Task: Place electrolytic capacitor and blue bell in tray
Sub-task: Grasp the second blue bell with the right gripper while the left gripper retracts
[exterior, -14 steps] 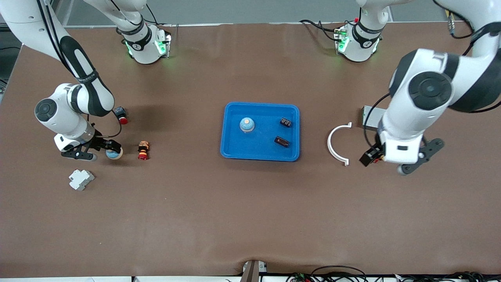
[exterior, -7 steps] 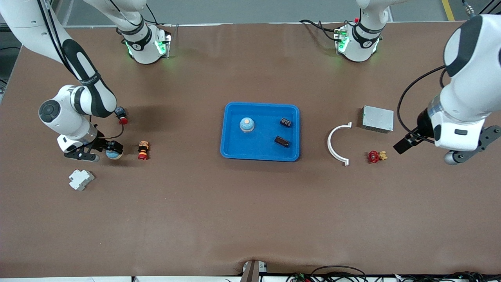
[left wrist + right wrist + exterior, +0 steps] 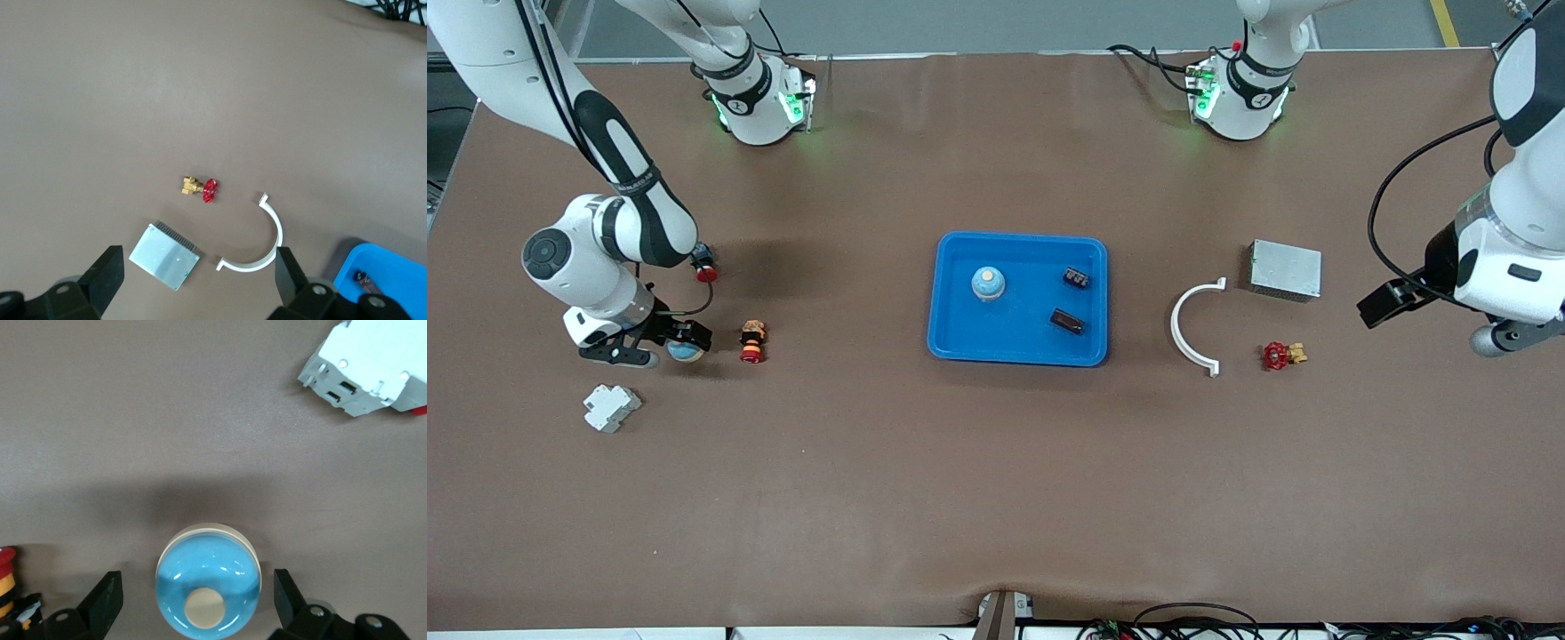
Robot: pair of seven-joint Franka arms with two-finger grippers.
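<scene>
The blue tray [image 3: 951, 338] lies mid-table and holds a blue bell [image 3: 988, 284] and two dark electrolytic capacitors [image 3: 1076, 277] [image 3: 1067, 321]. A second blue bell [image 3: 686, 353] [image 3: 208, 590] stands on the table toward the right arm's end. My right gripper [image 3: 665, 348] [image 3: 198, 603] is low over it and open, one finger on each side, apart from the bell. My left gripper [image 3: 1498, 307] [image 3: 197, 280] hangs open and empty, high over the left arm's end of the table. The left wrist view catches a tray corner [image 3: 400, 263] with one capacitor [image 3: 360, 275].
Near the right gripper are a red-and-yellow button [image 3: 752, 342], a red push button [image 3: 704, 267] and a white plastic block [image 3: 611, 407] [image 3: 367, 367]. Between the tray and the left arm lie a white curved clamp [image 3: 1193, 324], a red valve [image 3: 1280, 356] and a grey metal box [image 3: 1285, 269].
The left arm has lifted and drawn back toward its end of the table, uncovering the red valve and grey box. The right gripper has shifted slightly around the bell.
</scene>
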